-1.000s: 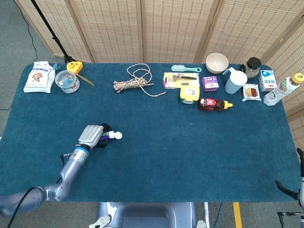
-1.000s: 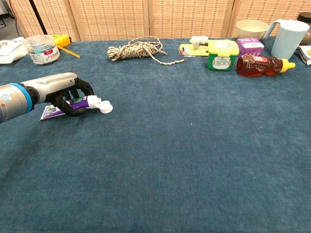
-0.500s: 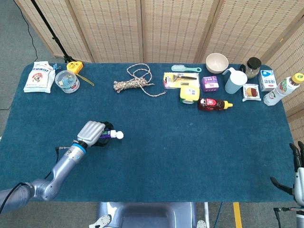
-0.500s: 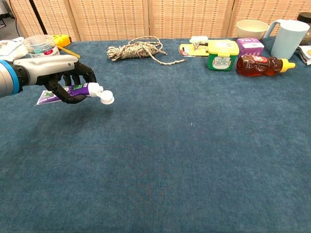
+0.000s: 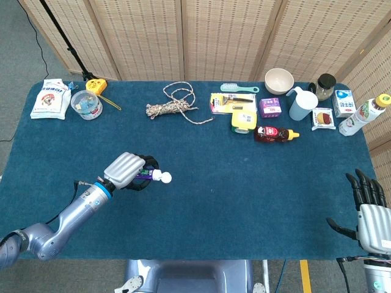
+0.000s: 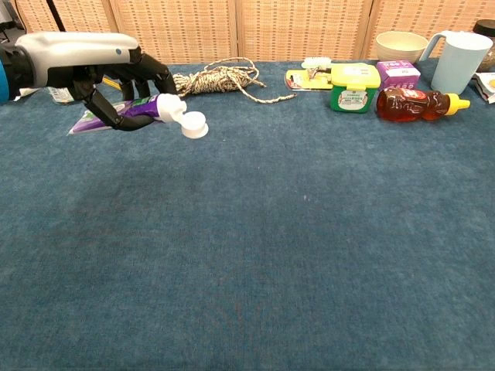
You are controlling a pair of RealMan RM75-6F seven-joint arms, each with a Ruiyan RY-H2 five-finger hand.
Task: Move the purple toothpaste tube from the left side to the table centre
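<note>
My left hand (image 5: 127, 171) (image 6: 93, 66) grips the purple toothpaste tube (image 6: 139, 111) and holds it off the blue table, over the left half. Its white cap (image 5: 163, 177) (image 6: 193, 124) points to the right, hanging open on its hinge in the chest view. The tube's flat tail (image 6: 87, 122) sticks out to the left below the hand. In the head view most of the tube is hidden under the fingers. My right hand (image 5: 365, 210) shows at the bottom right corner over the table's corner, fingers spread, holding nothing.
Along the far edge lie a rope coil (image 5: 174, 105), a yellow-green tub (image 5: 243, 121), a honey bear bottle (image 5: 274, 133), a purple box (image 5: 269, 107), a bowl (image 5: 278, 80) and a blue pitcher (image 5: 301, 104). A clear jar (image 5: 86, 104) and white packet (image 5: 51, 98) sit far left.
My left hand has lifted the toothpaste tube off the table and carried it up and to the right. My right hand has moved further into view at the bottom right.
</note>
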